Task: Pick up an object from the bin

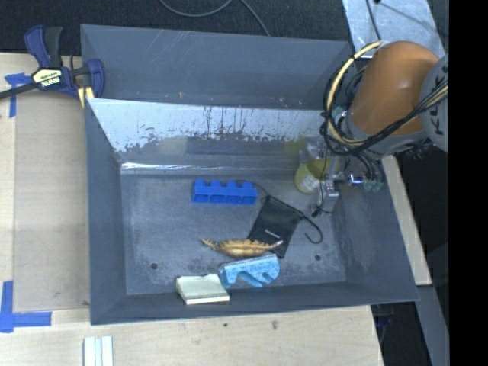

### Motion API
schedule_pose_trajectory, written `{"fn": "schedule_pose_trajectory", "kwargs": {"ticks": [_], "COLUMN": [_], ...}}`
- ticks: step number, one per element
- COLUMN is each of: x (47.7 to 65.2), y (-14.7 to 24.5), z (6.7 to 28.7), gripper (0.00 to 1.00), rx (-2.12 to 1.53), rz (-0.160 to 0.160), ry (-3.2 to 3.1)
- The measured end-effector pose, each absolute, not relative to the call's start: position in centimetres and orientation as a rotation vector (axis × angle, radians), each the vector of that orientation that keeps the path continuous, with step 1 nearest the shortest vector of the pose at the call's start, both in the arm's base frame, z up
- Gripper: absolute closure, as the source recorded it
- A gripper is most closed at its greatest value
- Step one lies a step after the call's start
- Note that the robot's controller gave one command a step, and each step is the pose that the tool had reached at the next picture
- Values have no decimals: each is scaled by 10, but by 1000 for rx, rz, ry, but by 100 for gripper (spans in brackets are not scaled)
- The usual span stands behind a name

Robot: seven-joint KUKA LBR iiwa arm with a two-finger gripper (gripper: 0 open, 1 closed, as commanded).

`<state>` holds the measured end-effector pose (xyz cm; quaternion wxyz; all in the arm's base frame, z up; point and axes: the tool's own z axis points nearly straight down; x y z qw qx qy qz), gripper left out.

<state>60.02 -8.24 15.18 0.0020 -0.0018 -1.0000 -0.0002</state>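
The hand (pixel 327 198) is seen low at the right end of the bin (pixel 152 227), hung under the orange-covered wrist; whether it is spread or closed cannot be told, and nothing can be made out within it. Just beside it, on its left and towards the back wall, a pale yellow-green lump (pixel 306 178) is found, the nearest thing by far. Below and to the left a black pouch (pixel 274 221) is laid flat, its long axis slanted, with its thin cord (pixel 313 229) looped out almost under the hand. Further left a blue brick (pixel 223 192) is set lengthwise along the back. Well apart, near the front wall, a golden feather-like strip (pixel 242 245), a light blue piece (pixel 250 271) and a cream block (pixel 203 288) are clustered. A short shift leftward would likely be needed.
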Motion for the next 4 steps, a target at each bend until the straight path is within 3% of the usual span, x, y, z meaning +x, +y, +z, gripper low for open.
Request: {"fn": "schedule_pose_trajectory", "kwargs": {"ticks": [1,2,3,4], "x": [602,601,596,599], "y": [-82,-75,-51,-22], "z": [157,142,102,87], "gripper": [0,0,0,0], "rx": [-3,-122,-282,-200], "rz": [1,1,-1,1], "ry": [-3145,-3150,-3134,-3143]}}
